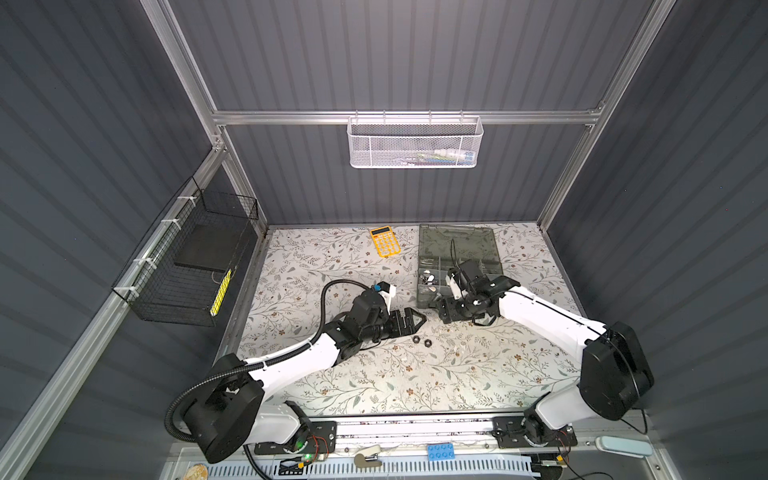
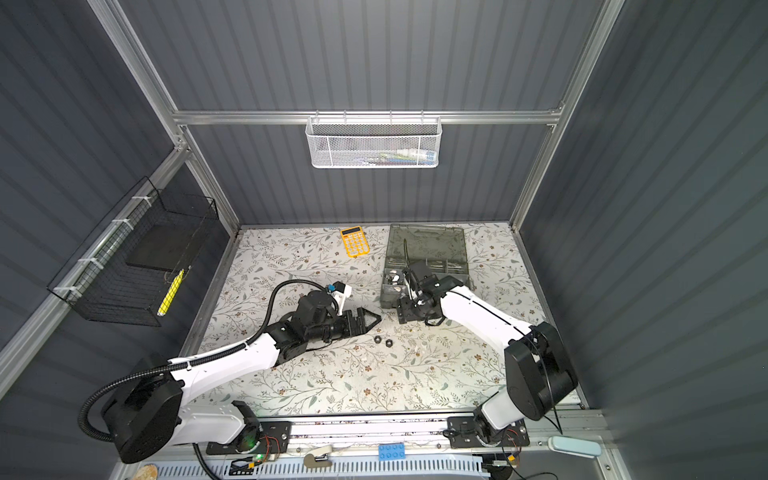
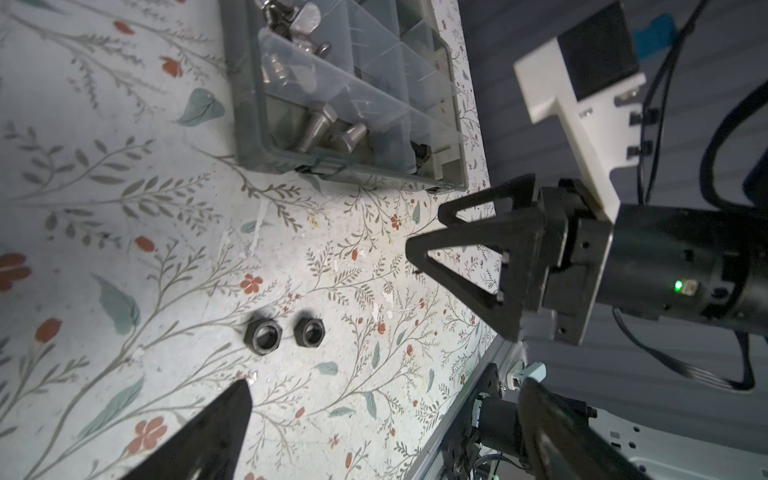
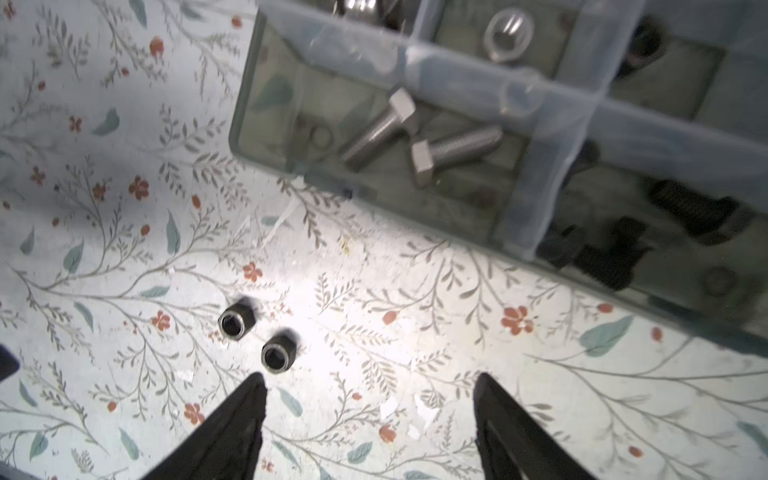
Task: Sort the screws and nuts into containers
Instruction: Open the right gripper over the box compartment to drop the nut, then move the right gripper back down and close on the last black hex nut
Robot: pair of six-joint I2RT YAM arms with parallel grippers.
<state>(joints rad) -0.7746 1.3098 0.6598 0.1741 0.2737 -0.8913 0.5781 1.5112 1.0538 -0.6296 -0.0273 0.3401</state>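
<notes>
Two black nuts [image 1: 416,339] [image 1: 427,343] lie side by side on the floral table, in both top views [image 2: 378,339] and both wrist views [image 3: 263,336] [image 4: 237,321]. The grey organizer box [image 1: 457,241] stands open at the back right; its containers hold silver screws [image 4: 374,133] [image 3: 316,124], black screws [image 4: 602,249], a silver nut [image 4: 509,35] and winged nuts [image 3: 299,20]. My left gripper [image 1: 417,320] [image 3: 384,386] is open and empty just behind the nuts. My right gripper [image 1: 444,311] [image 4: 370,378] [image 3: 426,230] is open and empty at the box's front edge.
An orange calculator [image 1: 385,242] lies at the back, left of the box. A white mesh basket [image 1: 415,143] hangs on the back wall and a black wire basket [image 1: 191,266] on the left wall. Small white flecks [image 4: 388,407] dot the table under the right gripper.
</notes>
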